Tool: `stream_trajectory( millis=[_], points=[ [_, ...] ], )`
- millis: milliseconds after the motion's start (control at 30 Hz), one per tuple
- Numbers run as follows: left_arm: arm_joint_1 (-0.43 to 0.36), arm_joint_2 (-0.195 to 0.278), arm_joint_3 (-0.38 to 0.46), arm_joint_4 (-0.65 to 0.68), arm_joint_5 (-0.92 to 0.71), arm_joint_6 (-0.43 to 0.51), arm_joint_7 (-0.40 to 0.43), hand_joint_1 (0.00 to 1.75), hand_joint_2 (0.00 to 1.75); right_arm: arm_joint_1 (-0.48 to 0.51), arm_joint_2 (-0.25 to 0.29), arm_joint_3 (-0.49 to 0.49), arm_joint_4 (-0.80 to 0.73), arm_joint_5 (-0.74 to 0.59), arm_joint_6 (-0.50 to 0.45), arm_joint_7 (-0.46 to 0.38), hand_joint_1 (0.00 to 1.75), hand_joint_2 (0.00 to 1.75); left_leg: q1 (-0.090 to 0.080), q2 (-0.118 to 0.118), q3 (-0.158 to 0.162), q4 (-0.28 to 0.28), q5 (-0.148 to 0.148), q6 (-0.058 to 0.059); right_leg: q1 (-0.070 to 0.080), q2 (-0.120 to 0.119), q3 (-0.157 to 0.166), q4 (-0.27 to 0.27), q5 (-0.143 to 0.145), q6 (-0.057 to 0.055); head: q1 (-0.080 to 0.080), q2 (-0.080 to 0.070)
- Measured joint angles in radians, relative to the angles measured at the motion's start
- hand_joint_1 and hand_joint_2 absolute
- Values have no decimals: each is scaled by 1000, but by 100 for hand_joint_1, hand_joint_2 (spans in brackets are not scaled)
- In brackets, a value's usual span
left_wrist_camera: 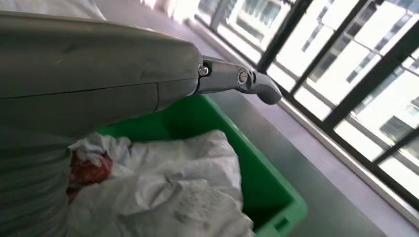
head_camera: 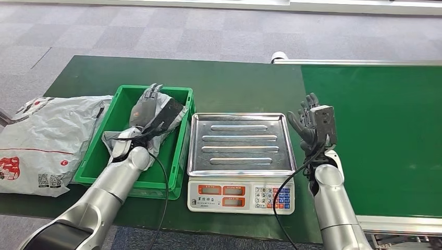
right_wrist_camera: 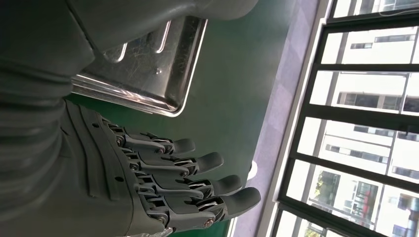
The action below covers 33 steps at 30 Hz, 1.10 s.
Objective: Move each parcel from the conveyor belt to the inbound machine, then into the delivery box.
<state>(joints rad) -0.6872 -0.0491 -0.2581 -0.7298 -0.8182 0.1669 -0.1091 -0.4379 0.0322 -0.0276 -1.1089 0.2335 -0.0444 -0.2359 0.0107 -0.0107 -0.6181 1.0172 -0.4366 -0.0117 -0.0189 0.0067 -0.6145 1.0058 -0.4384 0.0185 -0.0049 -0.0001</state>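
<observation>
Green table (head_camera: 234, 83) on grey carpet (head_camera: 156, 31)

Left hand (head_camera: 147, 107) reaches over the green plastic crate (head_camera: 180, 156), fingers extended above a crumpled grey-white plastic mailer parcel (head_camera: 169, 119) lying inside it. Beyond the crate, on the side away from the right hand, a second, larger grey poly bag with red print (head_camera: 44, 143) lies flat on the dark green table (head_camera: 234, 86). Right hand (head_camera: 311, 122) is raised, fingers apart and holding nothing, just beside the ribbed steel pan of the weighing scale (head_camera: 240, 143), at the edge of the green conveyor belt (head_camera: 385, 135).
</observation>
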Motion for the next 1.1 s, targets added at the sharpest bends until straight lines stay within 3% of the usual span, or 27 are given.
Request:
stream_trajectory(
  millis=[100,200,300,500,633,900,1100],
  points=[
    [4,-3,22,-37,232,-192,-119,0,175,-10,0,6,4,-7,10,-18,0,175,0,0,0,0,0,0,0,0,0,0,0,0,0,0],
    [17,-4,31,-87,451,-387,-183,0,175,-29,-1,26,17,-32,19,-37,0,175,0,1,0,0,0,0,0,1,0,0,0,0,0,0],
    [34,-4,32,-129,566,-467,-196,0,175,-46,-1,55,28,-55,20,-50,0,175,0,0,0,0,0,0,1,0,0,0,0,0,0,0],
    [46,-4,32,-165,611,-486,-199,0,175,-64,-2,81,43,-67,18,-53,0,175,0,-1,0,0,0,0,1,0,0,0,0,0,0,0],
    [39,-12,32,-162,743,-518,-199,0,175,-97,3,111,55,-94,0,-49,0,175,0,0,0,0,0,0,0,0,0,0,0,0,0,0],
    [-28,-68,30,-80,875,-423,-212,0,175,-208,60,216,154,-208,-82,-16,0,175,0,-1,0,0,1,-1,1,0,0,0,1,0,0,0],
    [-60,-99,26,-48,923,-367,-209,0,175,-232,72,263,214,-214,-134,-39,0,175,0,0,0,0,1,-1,0,0,0,0,1,0,0,0]
  ],
)
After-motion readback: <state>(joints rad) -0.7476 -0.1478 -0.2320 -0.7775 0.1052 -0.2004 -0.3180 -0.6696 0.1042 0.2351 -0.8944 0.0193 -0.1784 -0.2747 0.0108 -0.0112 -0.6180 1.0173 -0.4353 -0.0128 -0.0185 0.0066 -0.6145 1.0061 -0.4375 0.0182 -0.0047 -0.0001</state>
